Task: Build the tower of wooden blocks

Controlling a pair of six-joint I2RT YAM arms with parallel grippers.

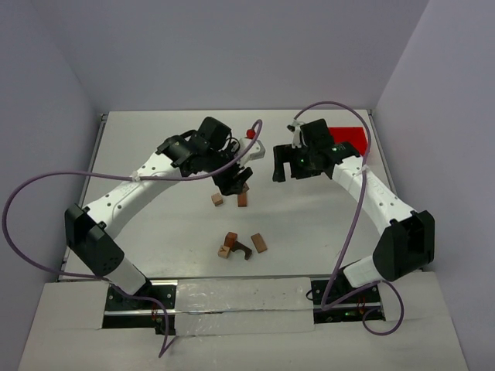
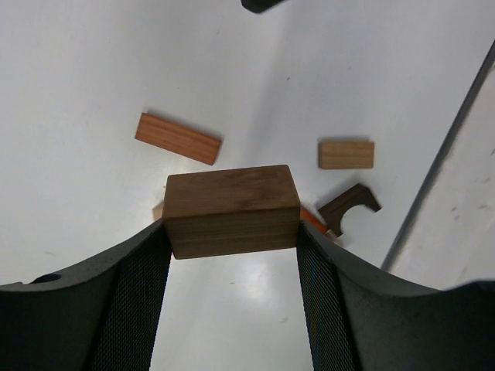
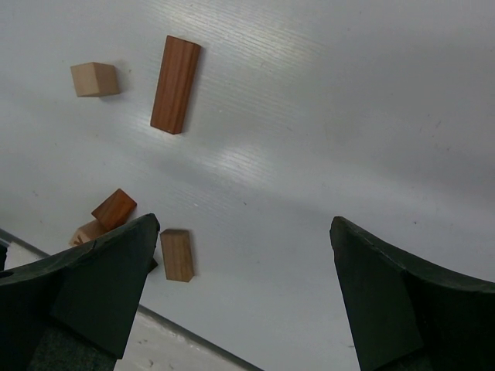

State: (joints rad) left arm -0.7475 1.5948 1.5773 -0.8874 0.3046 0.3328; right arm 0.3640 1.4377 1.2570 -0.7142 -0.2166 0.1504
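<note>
The left arm reaches forward and inward from its base to the middle of the white surface (image 1: 147, 147), its wrist bent so that the left hand (image 2: 232, 232) points down. Its two fingers (image 2: 139, 294) are clamped on the short ends of a mid-brown rectangular wooden block (image 2: 232, 210), which is held level and clear of the surface.

Just near of that hand in the top view lie a pale tan wooden cube (image 1: 217, 199) and a reddish-brown wooden bar (image 1: 242, 199), close together but apart. Nearer the arm bases is a loose cluster. It has a small reddish-brown cube (image 1: 230, 238), a light tan block (image 1: 224, 251), a dark brown wooden arch (image 1: 244, 250) and a short brown bar (image 1: 259, 243).

The right arm rises from its base and bends inward, holding the right hand (image 3: 241, 228) above the surface, right of the left hand and well apart from every block. Its fingers (image 3: 100, 278) are spread wide with nothing held between them. A red plastic bin (image 1: 349, 137) sits at the far right behind that arm.
</note>
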